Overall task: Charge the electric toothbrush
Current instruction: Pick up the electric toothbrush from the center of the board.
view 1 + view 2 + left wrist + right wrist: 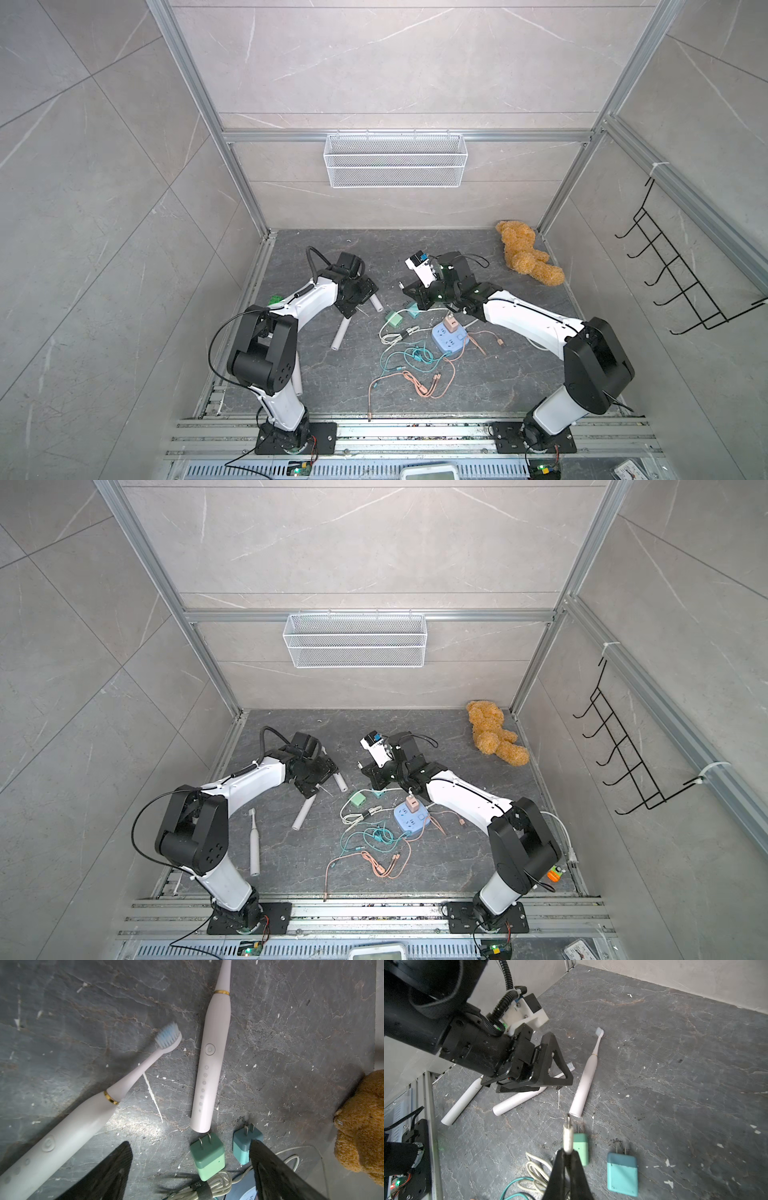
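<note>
Left gripper (pixel 189 1141): jaws spread, empty;
Right gripper (pixel 566 1153): pinching cable plug (pixel 568 1134);
Toothbrush (pixel 209 1076): flat, just ahead of both jaws;
Handling: likely light, stiff, slippery; grasp mid-handle.

teddy bear (pixel 361 1126) cut by frame edge, one toothbrush (pixel 68 1132) blurred, its base cropped

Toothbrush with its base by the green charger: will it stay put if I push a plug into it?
Probably not: the toothbrush has a round, smooth body and lies loose on the floor, so it would likely slide or roll. It looks stiff, but its thin neck seems the weak part; grip the thick part.
</note>
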